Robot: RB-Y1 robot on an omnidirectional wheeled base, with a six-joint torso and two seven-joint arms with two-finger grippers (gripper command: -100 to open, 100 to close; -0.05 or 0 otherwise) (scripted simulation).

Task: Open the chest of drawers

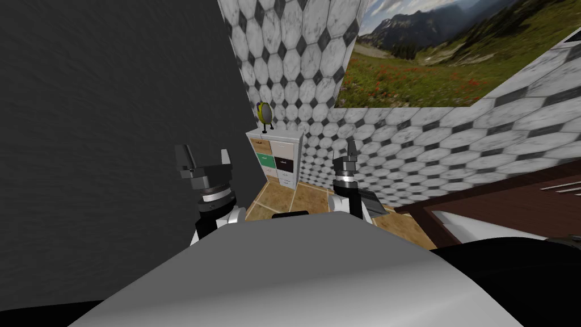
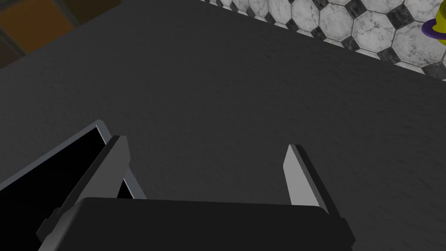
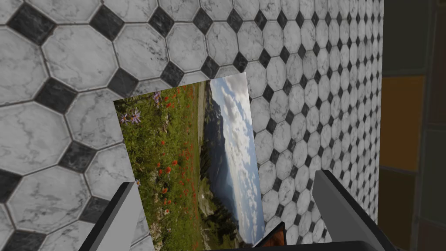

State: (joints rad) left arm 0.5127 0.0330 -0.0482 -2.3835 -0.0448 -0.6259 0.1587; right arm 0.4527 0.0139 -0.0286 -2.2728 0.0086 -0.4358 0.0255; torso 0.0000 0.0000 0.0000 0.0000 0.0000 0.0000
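Left tool (image 1: 204, 152), fingers (image 2: 300, 174) apart — chest of drawers (image 1: 276, 156) upright, fronts toward robot

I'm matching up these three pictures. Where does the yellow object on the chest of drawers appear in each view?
Head view: the yellow object stands atop the chest of drawers, in the room's corner.
Left wrist view: a sliver of it at the picture's corner, against the tiled wall, beyond the dark wall.
Right wrist view: not in it.
Shared landmark: the tiled wall, in all three views.
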